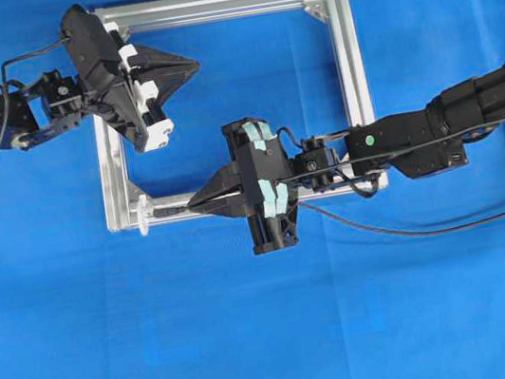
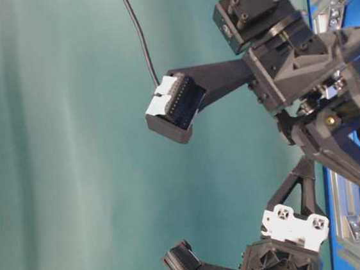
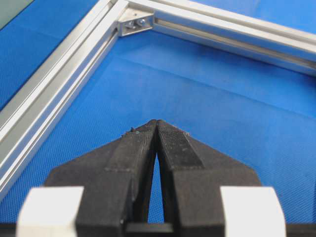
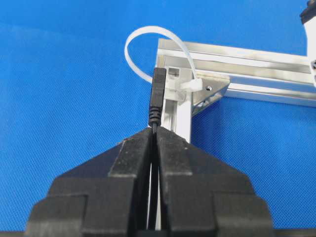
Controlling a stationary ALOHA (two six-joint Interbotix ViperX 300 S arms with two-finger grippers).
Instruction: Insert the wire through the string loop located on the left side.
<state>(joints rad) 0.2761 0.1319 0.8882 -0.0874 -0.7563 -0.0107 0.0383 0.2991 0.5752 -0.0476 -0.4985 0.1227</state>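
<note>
The right gripper (image 4: 154,131) is clamped tight on the wire (image 4: 157,98), with only the short black plug end sticking out past its fingertips. From where I stand it holds that tip right at the lower-left corner of the aluminium frame (image 1: 347,59), just in front of the string loop (image 4: 148,49). The left gripper (image 3: 157,123) is pinched shut on nothing and hangs over the blue mat inside the frame's upper-left part, well away from the action.

The risk I see is in the aim. In the right wrist view the plug sits against the frame's corner end, beside the loop's lower stretch, and I cannot tell whether the tip is inside the opening or just in front of the strand. If it is a touch off, I think a push forward would jam the plug into the aluminium end, or nudge the limp loop aside instead of threading it. The short exposed length helps stiffness, but the plug could also slip back between the fingers if it butts something hard.

The loop itself is a thin, whitish, translucent band arching up and left off the corner, anchored near the corner bracket (image 4: 210,94). The wire's slack trails right across the mat (image 1: 431,226).
</note>
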